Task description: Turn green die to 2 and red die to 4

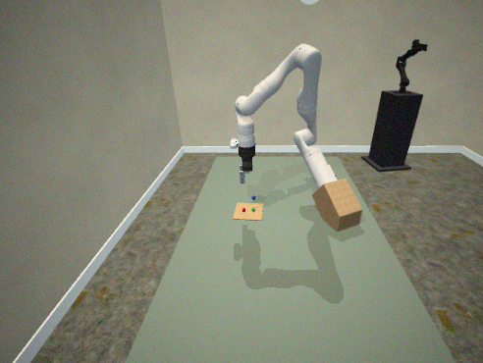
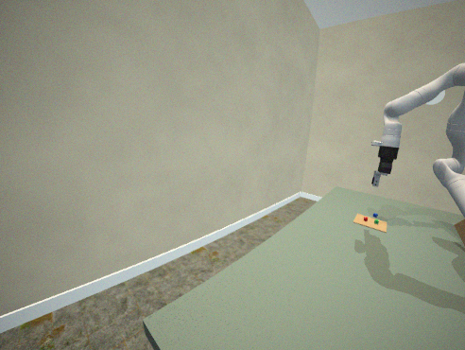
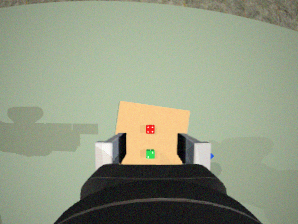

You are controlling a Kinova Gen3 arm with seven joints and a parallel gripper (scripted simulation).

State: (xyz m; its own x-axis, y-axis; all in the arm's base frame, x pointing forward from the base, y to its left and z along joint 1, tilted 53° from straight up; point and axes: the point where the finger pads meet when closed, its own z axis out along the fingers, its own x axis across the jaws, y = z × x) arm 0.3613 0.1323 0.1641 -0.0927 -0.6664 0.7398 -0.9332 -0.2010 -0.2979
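Shadow (image 3: 40, 132) falls across the green table (image 1: 295, 334) (image 2: 265, 293) (image 3: 75, 65) at far left in the wrist view, beyond the gripper (image 1: 241, 181) (image 2: 375, 180) (image 3: 151, 143), which hangs high above the tan mat (image 1: 247, 217) (image 2: 370, 226) (image 3: 135, 115), its two fingers wide apart and nothing between them. Framed midway between the fingers, though well below them, the red die (image 3: 150, 129) (image 1: 243, 209) (image 2: 366, 218) rests on the mat just ahead of the fingertips, four white pips up. In line with it and nearer the gripper's black body, the green die (image 3: 150, 153) (image 1: 253, 209) (image 2: 376, 221) also lies on the mat; its pips are too blurred to count surely. Past the right-hand finger in that view, the blue die (image 3: 212, 156) (image 1: 253, 197) (image 2: 375, 215) sits off the mat on the table, mostly hidden, its top number unreadable. In the top view, a wooden block (image 1: 338, 203) stands well right of the gripper.
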